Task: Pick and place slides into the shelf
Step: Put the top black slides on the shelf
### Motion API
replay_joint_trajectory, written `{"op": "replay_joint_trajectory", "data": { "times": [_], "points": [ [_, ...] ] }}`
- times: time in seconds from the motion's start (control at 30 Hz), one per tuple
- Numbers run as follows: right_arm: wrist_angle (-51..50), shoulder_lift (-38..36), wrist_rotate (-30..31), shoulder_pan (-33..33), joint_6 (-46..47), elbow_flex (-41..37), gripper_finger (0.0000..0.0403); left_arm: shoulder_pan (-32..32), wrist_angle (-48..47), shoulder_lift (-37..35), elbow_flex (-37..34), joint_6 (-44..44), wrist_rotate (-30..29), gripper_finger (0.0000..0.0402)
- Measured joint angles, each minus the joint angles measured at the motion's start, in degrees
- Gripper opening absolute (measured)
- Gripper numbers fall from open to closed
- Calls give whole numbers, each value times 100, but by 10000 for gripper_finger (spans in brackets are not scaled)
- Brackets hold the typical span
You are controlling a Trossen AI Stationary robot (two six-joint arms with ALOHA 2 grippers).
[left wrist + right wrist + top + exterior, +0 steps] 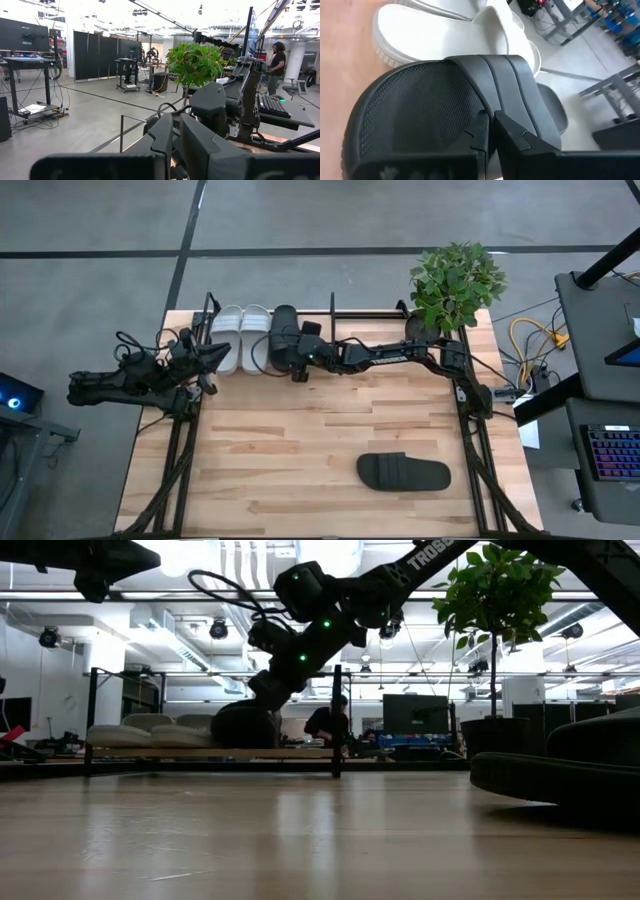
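Both arms extended, right gripper [490,131] clamping black slide [420,115] at shelf [330,315]

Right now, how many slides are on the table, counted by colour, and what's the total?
Light grey-white slides: 2, side by side on the shelf.
Black slides: 2, one at the shelf pinched by its strap in the right gripper, one loose near the table's front.
Total: 4 slides.
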Motion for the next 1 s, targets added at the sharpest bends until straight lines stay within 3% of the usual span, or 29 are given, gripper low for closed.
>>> {"op": "replay_joint_trajectory", "data": {
  "times": [0.47,1.0],
  "points": [
    [-197,0,-50,2,221,-110,13,0,22,0,-2,4,0,22],
    [244,178,-55,3,362,-122,13,0,21,0,-4,4,0,22]
  ]
}}
